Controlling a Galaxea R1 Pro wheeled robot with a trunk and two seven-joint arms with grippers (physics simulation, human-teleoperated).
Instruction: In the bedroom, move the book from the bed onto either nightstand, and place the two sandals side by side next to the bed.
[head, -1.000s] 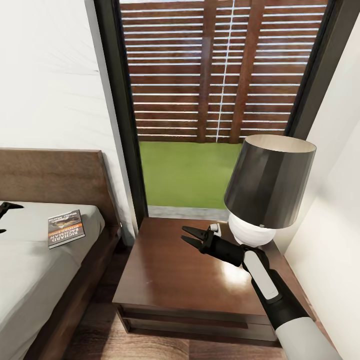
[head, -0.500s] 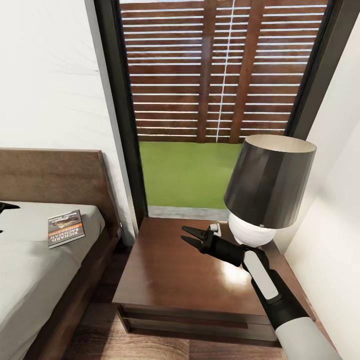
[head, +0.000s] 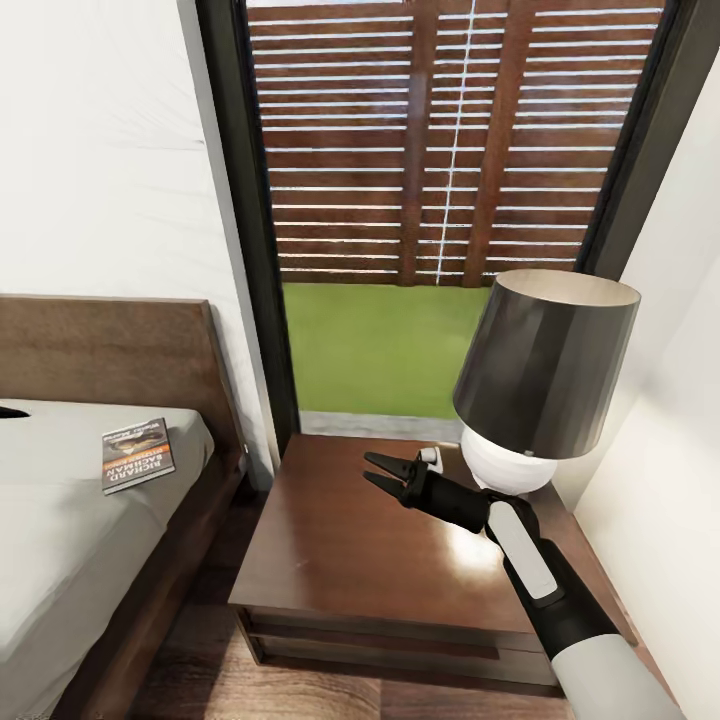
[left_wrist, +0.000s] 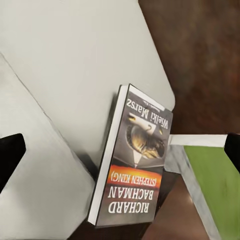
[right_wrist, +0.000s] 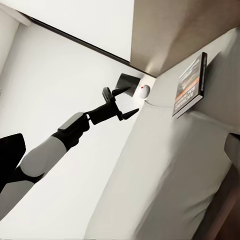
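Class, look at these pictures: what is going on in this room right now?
A two-armed robot faces a nightstand beside a bed. The book lies untouched on the mattress near the headboard. The right hand hovers open and empty over the nightstand, in front of a lamp. The left hand is open over the bed, holding nothing.

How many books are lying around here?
1: the book lies flat on the bed, near its headboard end and the edge facing the nightstand. Others may be out of view.

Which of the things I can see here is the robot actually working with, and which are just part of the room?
Job: book, bed, nightstand, right gripper.
Just there: lamp, window, wooden fence outside.
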